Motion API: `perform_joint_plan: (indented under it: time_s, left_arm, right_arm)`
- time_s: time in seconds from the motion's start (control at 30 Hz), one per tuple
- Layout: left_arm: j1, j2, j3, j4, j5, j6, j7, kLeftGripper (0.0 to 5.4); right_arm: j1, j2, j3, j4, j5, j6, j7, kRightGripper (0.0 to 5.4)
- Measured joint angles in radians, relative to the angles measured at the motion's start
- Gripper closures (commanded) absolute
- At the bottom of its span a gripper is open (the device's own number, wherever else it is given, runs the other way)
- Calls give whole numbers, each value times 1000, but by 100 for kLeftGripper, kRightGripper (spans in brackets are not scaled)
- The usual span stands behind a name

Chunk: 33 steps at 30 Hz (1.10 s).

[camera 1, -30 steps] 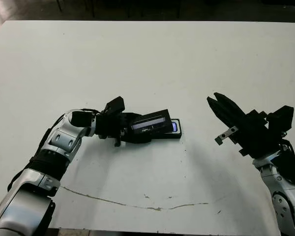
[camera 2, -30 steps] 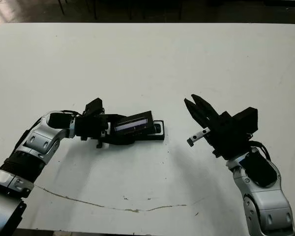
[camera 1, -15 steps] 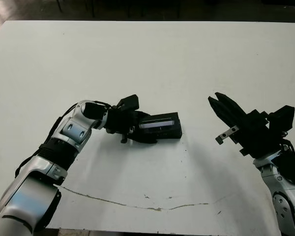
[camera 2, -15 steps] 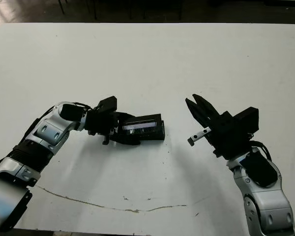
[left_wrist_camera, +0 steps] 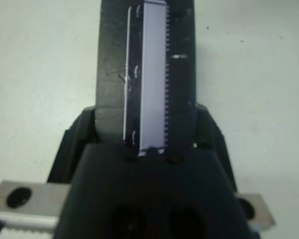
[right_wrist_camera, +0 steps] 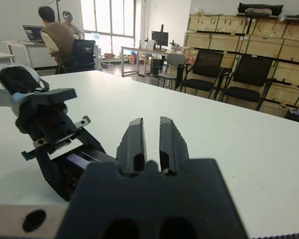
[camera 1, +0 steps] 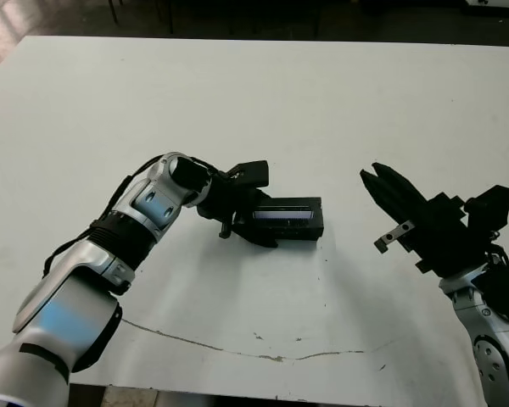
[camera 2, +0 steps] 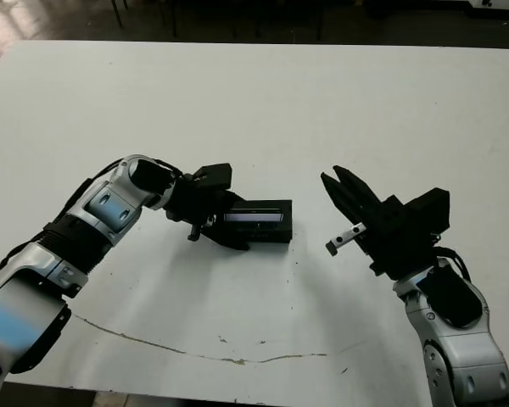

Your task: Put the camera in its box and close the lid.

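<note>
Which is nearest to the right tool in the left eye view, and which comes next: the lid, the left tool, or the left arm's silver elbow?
1. The lid, at the table's centre, closest to the right tool.
2. The left tool, at the lid's left end.
3. The silver elbow, farthest to the left.

White table (right_wrist_camera: pixel 199 114) fills the foreground; beyond it black chairs (right_wrist_camera: pixel 241 82), stacked wooden crates (right_wrist_camera: pixel 249 37), bright windows (right_wrist_camera: pixel 107 20); a seated person (right_wrist_camera: pixel 57 40) at a far desk.
</note>
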<state>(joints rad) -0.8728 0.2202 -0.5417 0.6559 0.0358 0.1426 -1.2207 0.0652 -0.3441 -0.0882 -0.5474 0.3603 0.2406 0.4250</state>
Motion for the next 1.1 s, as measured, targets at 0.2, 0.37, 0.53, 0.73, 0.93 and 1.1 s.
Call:
perform_joint_plan:
  time_s: [0.2, 0.37, 0.53, 0.73, 0.93, 1.1]
  left_arm:
    - [-24, -25, -7, 98, 8, -64, -7, 334]
    - [-25, -23, -15, 103, 22, -94, -8, 334]
    - [-27, -20, -17, 102, 26, -98, -12, 334]
    - [-20, -7, -25, 40, 31, -41, -12, 334]
    - [-21, 24, -55, -63, 52, 56, -28, 334]
    - [-13, 65, -89, -182, 85, 125, -31, 335]
  right_arm:
    - [5, 0, 1, -1, 0, 0, 0, 540]
    - [8, 0, 7, -3, -4, 0, -3, 540]
    - [8, 2, 13, -3, -4, 0, -4, 540]
    - [8, 5, 19, -2, -4, 0, -4, 540]
    - [8, 8, 21, -2, -4, -1, -4, 540]
    - [5, 15, 28, 0, -4, -3, -4, 540]
